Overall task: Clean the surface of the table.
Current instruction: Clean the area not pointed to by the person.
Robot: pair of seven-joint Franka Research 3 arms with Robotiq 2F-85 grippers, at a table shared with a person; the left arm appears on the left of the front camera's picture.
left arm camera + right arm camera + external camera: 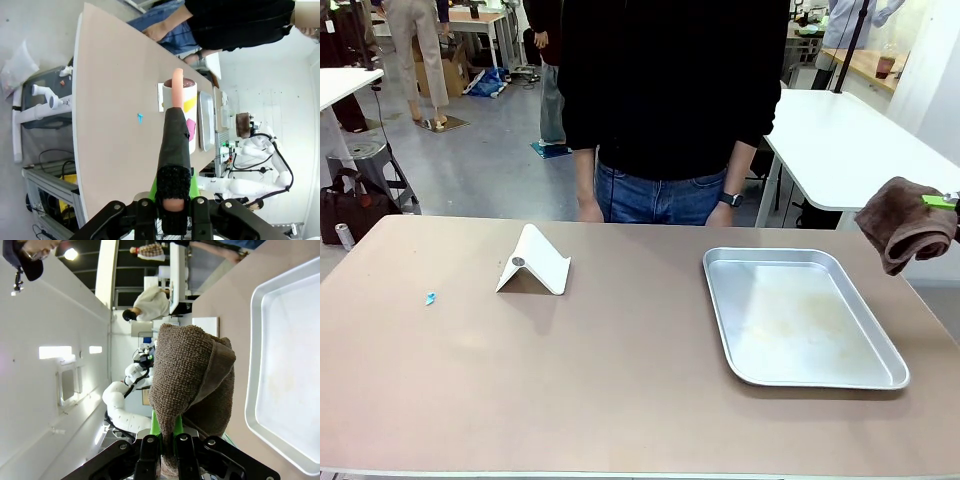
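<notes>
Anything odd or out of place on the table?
A small blue scrap lies loose on the table, left of the white stand: stray litter. The metal tray has faint yellowish smears on its floor. Nothing tipped or spilled.

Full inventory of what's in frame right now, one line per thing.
table: 1, beige-brown, spans the front view
tray: 1, silver, on the table's right half, nothing in it, faint smears
stand: 1, white, folded, on the table left of centre
scrap: 1, blue, tiny, on the table's left part
towel: 1, brown, held up at the table's right edge
tool: 1, long, dark with a peach tip, held over the table's left end
person: 1, black top, jeans, standing at the far edge
left gripper: 1, black, shut on the tool
right gripper: 1, black, shut on the towel
</notes>
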